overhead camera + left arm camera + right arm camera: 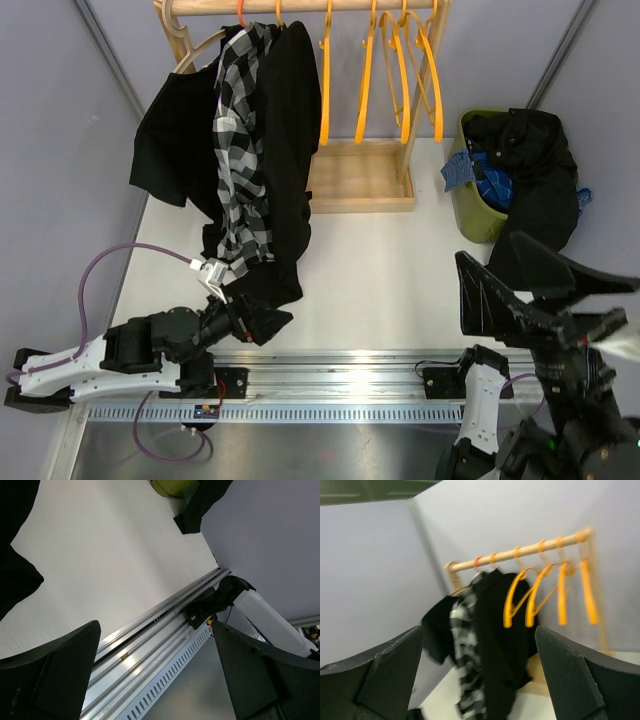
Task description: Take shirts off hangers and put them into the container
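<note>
Pale grey partition walls enclose a white counter.

1. A pale wooden rack stands at the far edge of the counter, and its round rail runs across the top.
2. Three shirts hang bunched at the left end of the rail. From left to right they are a plain black shirt, a black-and-white checked shirt and a second plain black shirt. Their hems reach down toward the counter.
3. An olive-green plastic tub sits at the right edge of the counter, beside the rack base. Black cloth is heaped in it and spills over the rim, and some blue fabric shows next to it.
4. A grooved aluminium mounting rail spans the near edge.
5. My left gripper lies low over the counter, just beside the hem of the hanging shirts. Its fingers are spread wide and hold nothing.
6. My right gripper is raised at the near right and faces the rack. Its fingers are likewise spread wide and hold nothing.
7. Several bare bright orange plastic hangers hang on the right half of the rail.
8. One red-orange hook shows above the checked shirt.
</note>
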Tool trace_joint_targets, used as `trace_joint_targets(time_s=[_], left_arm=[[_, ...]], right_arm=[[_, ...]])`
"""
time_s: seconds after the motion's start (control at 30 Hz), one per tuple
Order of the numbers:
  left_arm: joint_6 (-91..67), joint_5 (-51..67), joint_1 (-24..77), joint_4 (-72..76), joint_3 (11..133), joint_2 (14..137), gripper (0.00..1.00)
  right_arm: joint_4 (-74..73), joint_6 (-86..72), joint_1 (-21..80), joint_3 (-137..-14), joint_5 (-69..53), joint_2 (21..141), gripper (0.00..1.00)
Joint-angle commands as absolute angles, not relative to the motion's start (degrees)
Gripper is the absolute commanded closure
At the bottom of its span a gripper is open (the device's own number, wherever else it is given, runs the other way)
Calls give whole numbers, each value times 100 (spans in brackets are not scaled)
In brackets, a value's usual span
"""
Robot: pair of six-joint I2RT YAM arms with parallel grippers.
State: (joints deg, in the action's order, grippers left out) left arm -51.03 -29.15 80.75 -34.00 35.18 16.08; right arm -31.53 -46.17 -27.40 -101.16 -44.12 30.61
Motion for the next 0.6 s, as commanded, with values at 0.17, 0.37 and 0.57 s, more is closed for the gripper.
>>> trace_joint_targets(time_s=[0.17,0.37,0.57], left_arm=[[-5159,-2751,8095,-3103,3472,1319,1],[-5221,-2786,8095,-3182,3481,1301,1],[-5203,-2786,8095,-3068,3507,1529,1]], right_arm=[[-5888,-2437,-2909,-10961,-811,3621,0],[-6337,-1952,-2892,-10373,906,3797,0],[-6258,-1820,-2892,-9906,-1377,3920,1]])
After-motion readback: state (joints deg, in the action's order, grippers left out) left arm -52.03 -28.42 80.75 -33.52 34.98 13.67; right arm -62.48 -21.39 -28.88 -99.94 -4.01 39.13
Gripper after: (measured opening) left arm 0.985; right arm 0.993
